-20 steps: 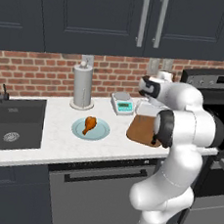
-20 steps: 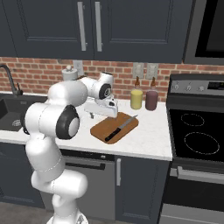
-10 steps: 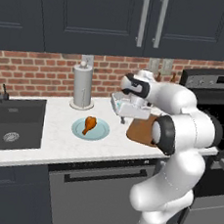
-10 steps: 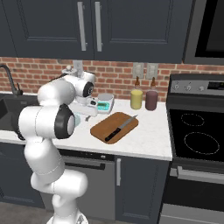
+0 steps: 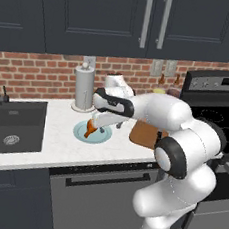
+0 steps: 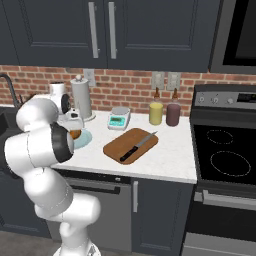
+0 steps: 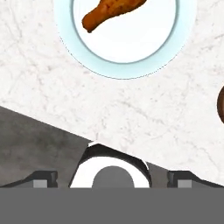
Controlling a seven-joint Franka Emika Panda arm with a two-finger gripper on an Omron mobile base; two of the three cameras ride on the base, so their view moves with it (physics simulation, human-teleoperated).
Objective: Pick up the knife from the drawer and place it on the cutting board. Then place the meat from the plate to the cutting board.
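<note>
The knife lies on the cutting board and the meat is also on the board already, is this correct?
Not quite. The knife lies on the cutting board, but the meat is on the plate, as the hand view shows.

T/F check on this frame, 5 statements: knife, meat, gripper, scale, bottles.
1. The knife lies on the cutting board. True.
2. The meat is already on the cutting board. False: it lies on the plate.
3. The gripper is shut on the meat. False: its jaws stand open above the plate, holding nothing.
4. The scale stands on the counter behind the cutting board, toward the brick wall. True.
5. The two bottles stand in the sink. False: they stand on the counter by the wall, next to the stove.
</note>
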